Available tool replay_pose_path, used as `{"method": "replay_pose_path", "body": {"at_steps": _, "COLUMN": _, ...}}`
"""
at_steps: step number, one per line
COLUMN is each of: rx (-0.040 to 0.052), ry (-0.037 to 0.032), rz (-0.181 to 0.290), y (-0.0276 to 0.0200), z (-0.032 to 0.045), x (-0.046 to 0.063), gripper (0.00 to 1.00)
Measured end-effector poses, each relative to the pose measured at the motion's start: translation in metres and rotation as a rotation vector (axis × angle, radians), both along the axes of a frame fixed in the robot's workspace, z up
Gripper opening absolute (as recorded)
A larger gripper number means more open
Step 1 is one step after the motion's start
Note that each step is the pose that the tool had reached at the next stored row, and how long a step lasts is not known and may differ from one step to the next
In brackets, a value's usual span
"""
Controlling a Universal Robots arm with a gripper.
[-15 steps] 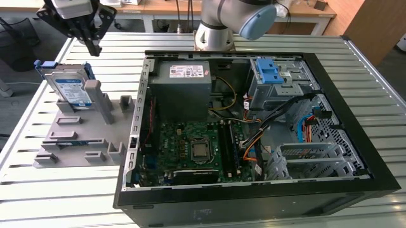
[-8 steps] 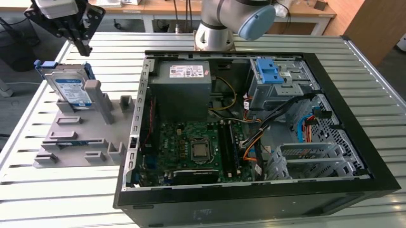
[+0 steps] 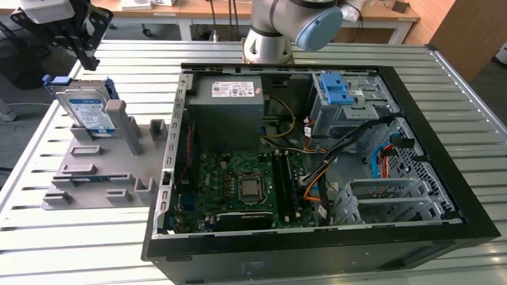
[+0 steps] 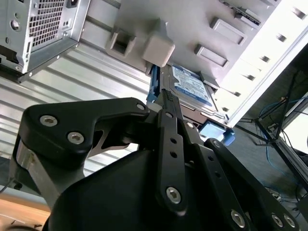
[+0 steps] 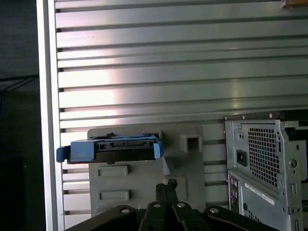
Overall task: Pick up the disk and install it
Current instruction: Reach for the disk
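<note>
The disk (image 3: pixel 87 110), a silver drive with a white-and-blue label in a blue carrier, stands on edge in a grey holder (image 3: pixel 95 172) on the exterior view's left of the table. My gripper (image 3: pixel 89 63) hangs just above the disk's top edge without touching it. Its fingers are shut together with nothing between them. In both wrist views the closed fingertips (image 4: pixel 168 98) (image 5: pixel 167 185) point toward the disk (image 4: pixel 190 86) (image 5: pixel 115 148) with a gap left between them.
An open black computer case (image 3: pixel 443 136) lies on the slatted metal table (image 3: pixel 95 249). Inside are a grey power-supply box (image 3: pixel 230 101), a green board (image 3: pixel 246 184) and a grey cage with blue latches (image 3: pixel 336 89). The arm's base (image 3: pixel 269 41) stands behind the case.
</note>
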State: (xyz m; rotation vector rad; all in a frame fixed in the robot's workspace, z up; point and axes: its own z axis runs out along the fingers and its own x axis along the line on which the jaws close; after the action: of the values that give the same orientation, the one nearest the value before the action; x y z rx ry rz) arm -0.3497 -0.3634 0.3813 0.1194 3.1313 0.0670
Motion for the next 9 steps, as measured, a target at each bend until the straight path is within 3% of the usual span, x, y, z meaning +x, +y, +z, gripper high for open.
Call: {"method": "replay_pose_path", "body": {"at_steps": 9, "rx": 0.0000, "ry": 0.0000, "rz": 0.000, "y": 0.0073, "z": -0.0031, "x": -0.031, "gripper": 0.11}}
